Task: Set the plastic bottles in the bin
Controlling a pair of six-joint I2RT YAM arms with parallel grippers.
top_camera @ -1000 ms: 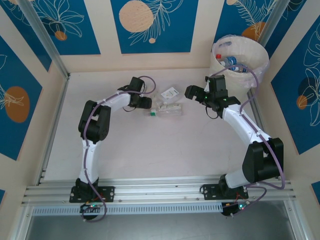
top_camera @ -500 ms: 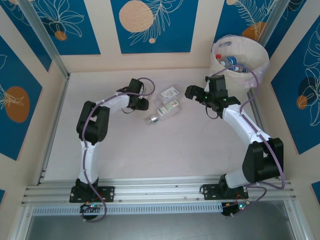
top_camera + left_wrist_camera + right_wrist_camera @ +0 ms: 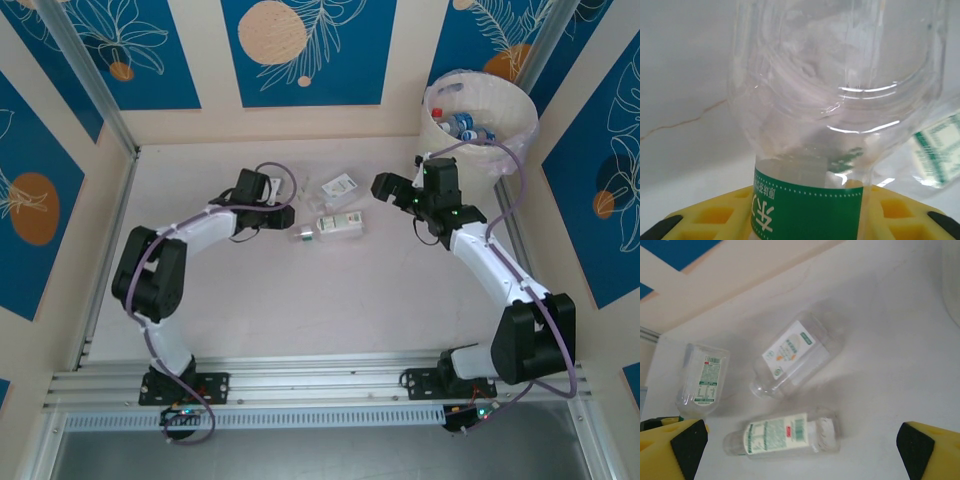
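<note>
Pale tabletop [image 3: 300, 310], blue walls [image 3: 310, 50]. Three plastic bottles [image 3: 338, 224] far-centre, more in the bin [image 3: 527, 125] far right. Left claw [image 3: 283, 215] straddling the green-labelled bottle [image 3: 807, 215], clamped on it. Right claw [image 3: 385, 185] spread, empty. Probably light, slick, squashy; grab near the neck.

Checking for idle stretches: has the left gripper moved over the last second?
Yes. The left gripper has shifted left and away from the back wall, toward the near rail.
</note>
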